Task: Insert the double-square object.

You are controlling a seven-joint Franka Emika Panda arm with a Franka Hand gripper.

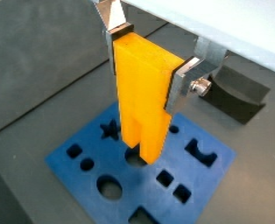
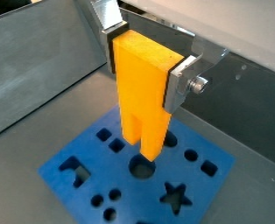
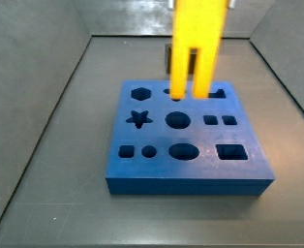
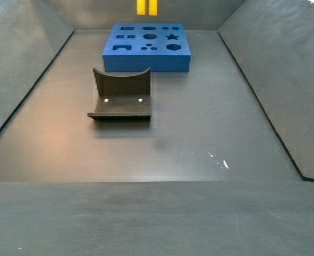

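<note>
My gripper (image 1: 151, 61) is shut on the upper end of the double-square object (image 1: 140, 96), a tall bright yellow peg with two legs and a notch between them. It shows the same way in both wrist views, gripper (image 2: 146, 59) on peg (image 2: 143, 92). The peg hangs upright, legs down, over the blue board (image 1: 99, 171) with shaped holes. In a side view the peg (image 3: 194, 44) has its leg tips well above the board (image 3: 187, 167), over the far row of holes. The gripper itself is out of both side views but for its fingertips at the top edge of one.
A dark grey curved block (image 4: 121, 95) stands on the floor in front of the blue board (image 4: 146, 45), and also shows in a wrist view (image 1: 239, 92). Grey sloping walls enclose the floor on both sides and behind the board.
</note>
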